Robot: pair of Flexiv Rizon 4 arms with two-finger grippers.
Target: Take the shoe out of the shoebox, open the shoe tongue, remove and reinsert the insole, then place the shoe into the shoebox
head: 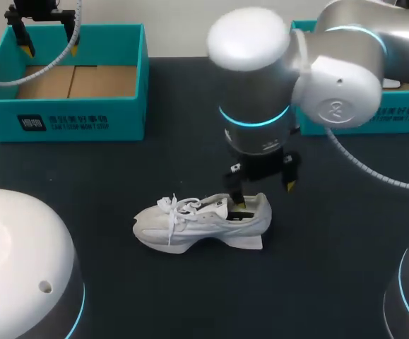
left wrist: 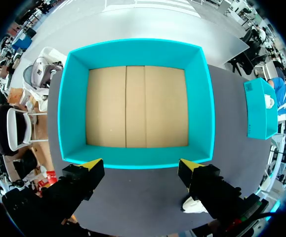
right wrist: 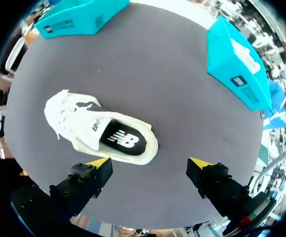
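On the dark tabletop (head: 84,191) the white shoe (head: 197,220) stands near six o'clock, out of the teal shoebox (head: 70,120) at ten o'clock, with the right pincer (head: 264,195) spread apart over its heel (black insole (right wrist: 123,139) seated inside), probably to reach in, while the left pincer (head: 49,44) hovers apart above the box.

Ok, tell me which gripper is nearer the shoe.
Right. The right gripper hangs open just over the heel of the shoe. The left gripper is far off, open above the shoebox at the far left.
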